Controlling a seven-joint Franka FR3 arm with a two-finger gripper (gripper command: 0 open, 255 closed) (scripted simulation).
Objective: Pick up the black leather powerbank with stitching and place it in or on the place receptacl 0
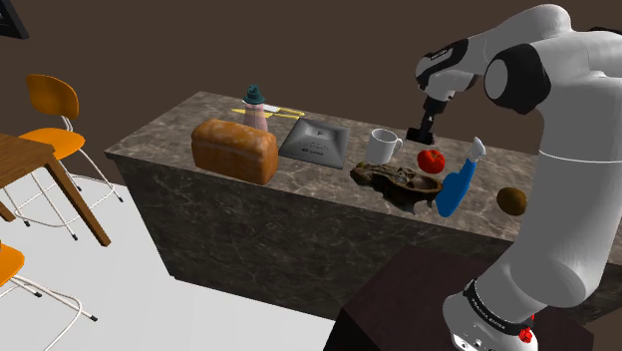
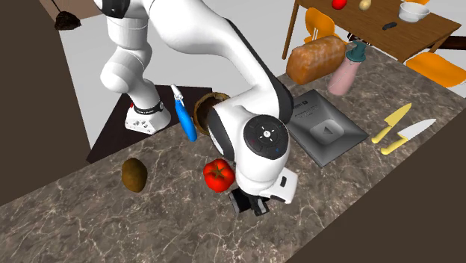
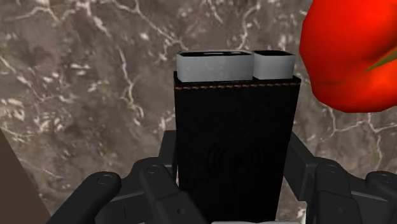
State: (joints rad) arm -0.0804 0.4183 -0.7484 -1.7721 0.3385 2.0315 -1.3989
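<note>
Powerbank (image 3: 234,114), black with red stitching, clamped in my gripper (image 3: 232,159), its lower end hidden behind the fingers (image 3: 318,178). Tomato (image 3: 353,54) just beside it, marble counter (image 3: 83,95) beneath; whether it touches the counter, I can't make out.

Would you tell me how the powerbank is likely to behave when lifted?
The powerbank looks a rigid flat block, so probably stiff. Its stitched textured cover should resist slipping in the gripper. Flat-sided, it seems unlikely to roll.
</note>
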